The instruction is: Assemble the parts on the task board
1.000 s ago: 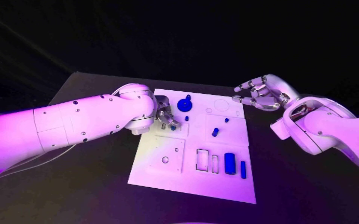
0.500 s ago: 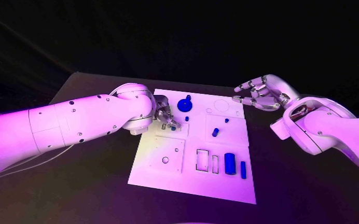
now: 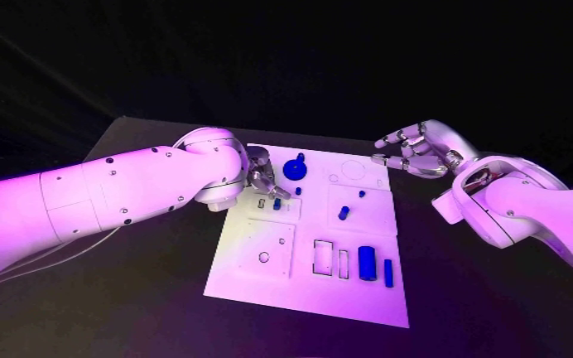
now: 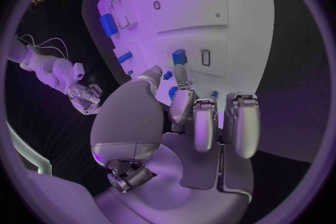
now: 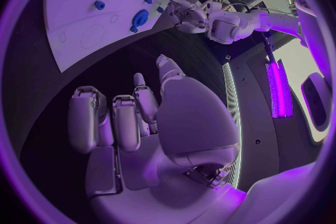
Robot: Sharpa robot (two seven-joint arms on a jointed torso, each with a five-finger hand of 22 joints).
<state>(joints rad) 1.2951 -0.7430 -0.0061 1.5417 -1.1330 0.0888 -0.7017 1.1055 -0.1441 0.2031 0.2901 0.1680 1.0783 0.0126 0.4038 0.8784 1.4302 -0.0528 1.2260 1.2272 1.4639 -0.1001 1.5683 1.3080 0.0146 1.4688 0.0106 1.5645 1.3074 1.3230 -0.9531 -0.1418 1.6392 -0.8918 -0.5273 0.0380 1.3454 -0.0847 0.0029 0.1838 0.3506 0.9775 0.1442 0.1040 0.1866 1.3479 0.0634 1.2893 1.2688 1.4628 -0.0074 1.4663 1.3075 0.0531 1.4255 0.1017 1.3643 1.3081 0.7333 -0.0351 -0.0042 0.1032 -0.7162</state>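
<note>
Just beyond the fingertips of the left hand (image 3: 261,177), whose fingers are curled and grip nothing, a small blue part (image 3: 277,204) stands on the board (image 3: 269,283) beside an unfilled slot (image 3: 261,203). If it is meant for that slot, it probably wants pinching low, holding upright and pressing straight down. Count: one board; two hands, the right hand (image 3: 412,151) loosely open, holding nothing, well apart from those fingers; eight blue parts.

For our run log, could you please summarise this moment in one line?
left hand: over task board, empty, above small blue part | right hand: off board, empty, fingers curled | stage: assembly unfinished
</note>
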